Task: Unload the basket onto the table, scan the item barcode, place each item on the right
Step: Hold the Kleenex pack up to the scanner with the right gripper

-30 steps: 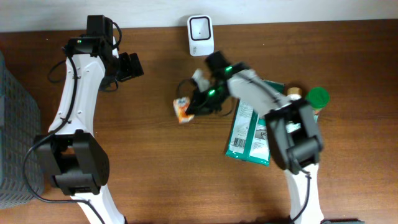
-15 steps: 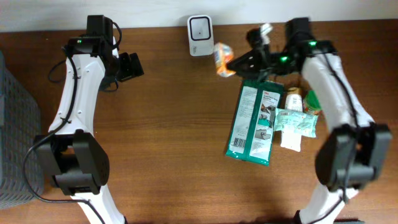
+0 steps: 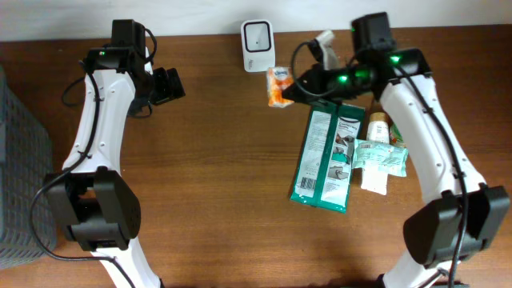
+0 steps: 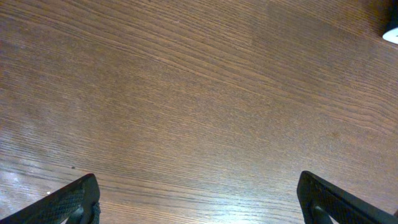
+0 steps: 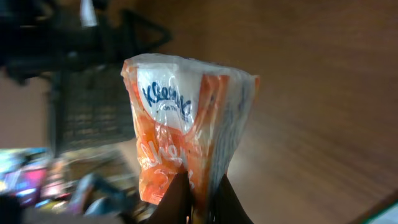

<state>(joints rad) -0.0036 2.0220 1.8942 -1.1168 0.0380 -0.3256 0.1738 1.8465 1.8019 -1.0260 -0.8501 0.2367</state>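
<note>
Since half a second earlier, the tissue pack [image 3: 278,86] had shifted slightly left. Overhead, it hung just beside the scanner [image 3: 258,34], long axis toward the worktop's [image 3: 224,200] far edge, clamped in the right tool [image 3: 293,86]. Left wrist: the left tool [image 4: 205,208] gaped wide over the wood. Right wrist: the pack stood upright, pinched at its lower end.
</note>
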